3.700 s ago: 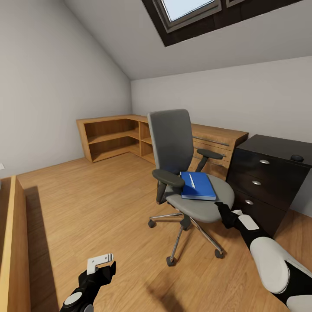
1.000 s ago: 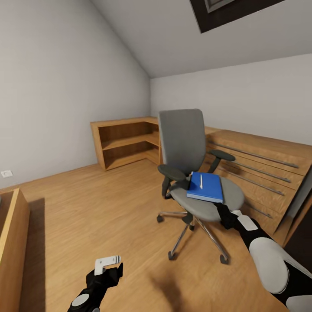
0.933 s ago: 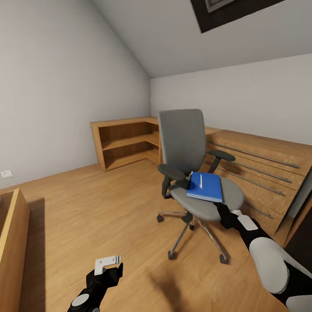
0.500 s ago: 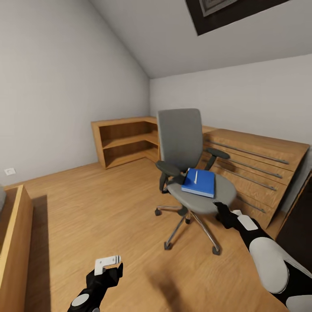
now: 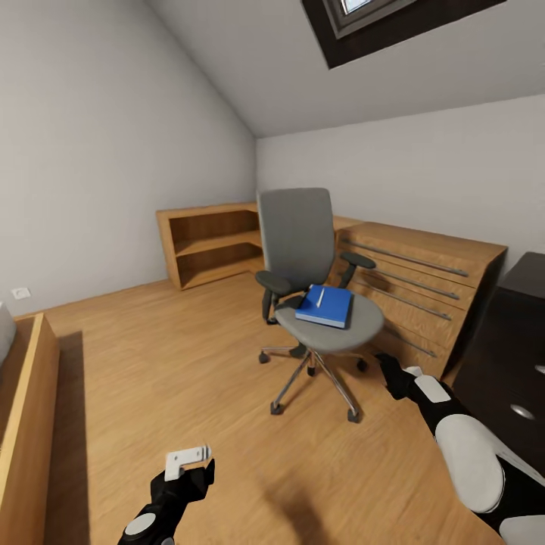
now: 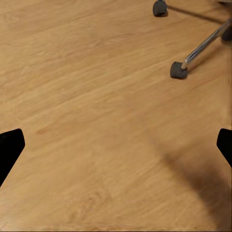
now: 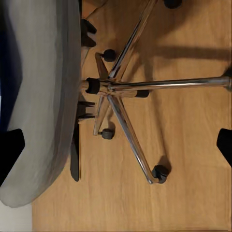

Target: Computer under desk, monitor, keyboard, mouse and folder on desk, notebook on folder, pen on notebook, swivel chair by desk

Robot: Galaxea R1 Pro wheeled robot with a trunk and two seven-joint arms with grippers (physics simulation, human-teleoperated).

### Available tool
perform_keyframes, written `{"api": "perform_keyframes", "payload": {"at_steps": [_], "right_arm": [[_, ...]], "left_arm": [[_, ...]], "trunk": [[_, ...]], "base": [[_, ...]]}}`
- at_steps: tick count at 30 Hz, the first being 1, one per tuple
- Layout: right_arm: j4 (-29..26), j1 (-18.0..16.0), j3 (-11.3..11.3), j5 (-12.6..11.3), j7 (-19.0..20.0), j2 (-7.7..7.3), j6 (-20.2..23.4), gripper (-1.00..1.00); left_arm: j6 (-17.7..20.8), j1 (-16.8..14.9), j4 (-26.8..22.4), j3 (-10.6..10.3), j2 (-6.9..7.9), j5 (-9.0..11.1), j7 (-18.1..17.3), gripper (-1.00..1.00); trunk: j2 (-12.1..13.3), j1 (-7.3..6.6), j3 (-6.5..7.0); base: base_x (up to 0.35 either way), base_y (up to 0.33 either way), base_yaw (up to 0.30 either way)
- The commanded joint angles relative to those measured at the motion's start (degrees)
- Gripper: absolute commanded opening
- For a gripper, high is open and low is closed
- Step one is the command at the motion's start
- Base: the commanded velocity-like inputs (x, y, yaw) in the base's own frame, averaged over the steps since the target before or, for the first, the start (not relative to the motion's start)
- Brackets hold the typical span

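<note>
Swivel chair (image 5: 306, 295) stands mid-floor on the wood floor (image 5: 151, 378), in front of the wooden drawer unit (image 5: 424, 280) and corner shelf (image 5: 208, 242). Blue folder (image 5: 325, 305) lies flat on the seat, pen (image 5: 320, 297) on top of it. Can't separate a notebook from the folder at this range.

Left arm low, forearm angled forward, left gripper (image 5: 188, 459) hovering above bare floor, well apart from the chair. Left wrist view: black fingertips (image 6: 10, 150) at opposite frame edges, so jaws spread wide, nothing between them; chair casters (image 6: 178, 70) ahead.

Right arm extended forward, right gripper (image 5: 387, 369) just beside the seat's near edge, below seat level, near the base. Right wrist view: seat top and front edge and chrome star base (image 7: 121, 92), fingertips (image 7: 9, 150) far apart, jaws wide, holding nothing.

Black cabinet (image 5: 507, 363) at right.
</note>
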Motion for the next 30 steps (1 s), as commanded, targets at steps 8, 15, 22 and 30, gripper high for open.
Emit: {"api": "perform_keyframes", "payload": {"at_steps": [8,15,22,30], "right_arm": [[-0.1,0.0,-0.2,-0.3,-0.1,-0.02,0.3,1.00],[0.0,0.0,0.1,5.9,-0.4,2.37,-3.5,1.00],[9.3,0.4,0.1,30.8,-5.3,8.36,-17.0,1.00],[18.5,6.0,0.1,43.7,-13.2,9.66,-33.6,1.00]], "left_arm": [[0.1,0.0,-0.1,-0.1,0.01,0.6,0.6,1.00],[-0.4,0.0,0.4,0.1,0.04,0.6,0.4,1.00],[-4.8,0.0,9.8,0.4,-0.04,0.6,0.6,1.00],[-9.4,0.0,18.2,0.3,-0.03,0.7,0.5,1.00]], "trunk": [[0.0,-0.04,-0.05],[1.2,-0.70,0.49],[4.0,-2.23,1.75],[7.2,-3.99,3.19]], "base": [[-0.274,-0.195,0.000],[-0.097,-0.069,0.000],[-0.006,-0.004,0.000],[0.000,0.000,0.000]]}}
